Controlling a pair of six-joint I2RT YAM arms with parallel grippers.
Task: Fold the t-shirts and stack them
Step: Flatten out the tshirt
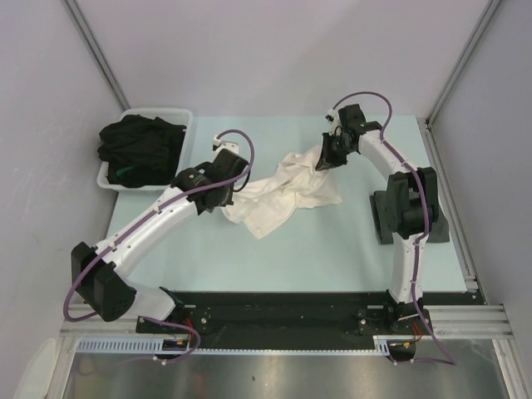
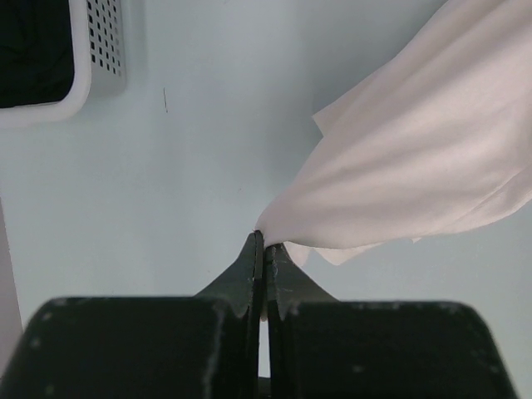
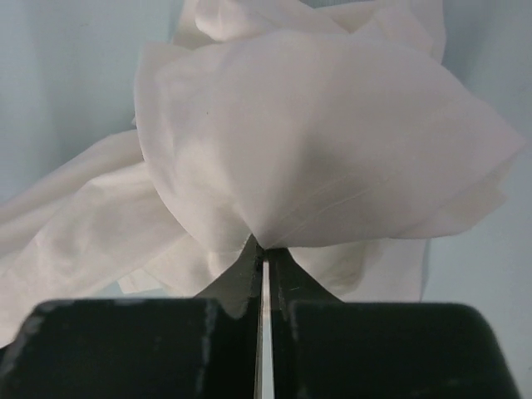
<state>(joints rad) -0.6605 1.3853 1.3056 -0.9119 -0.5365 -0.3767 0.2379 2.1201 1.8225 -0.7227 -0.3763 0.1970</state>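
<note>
Your left gripper (image 2: 263,247) is pressed together on an edge of the cream-white t-shirt (image 1: 287,193), and your right gripper (image 3: 264,249) pinches a fold at its far side. The shirt lies crumpled mid-tabletop between them, so draw the two apart evenly, lifting only enough to pull the creases out. Lay it flat on the smooth pale blue tabletop (image 1: 332,258) toward the near edge, well apart from the white tub (image 1: 184,116) of black t-shirts (image 1: 140,145) at the far left corner.

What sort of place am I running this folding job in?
Most likely a robot test cell in a lab, not a home or laundry. Plain wall panels box in a pale blue table, an aluminium rail runs along its near edge, and a white tub holds dark clothes.
</note>
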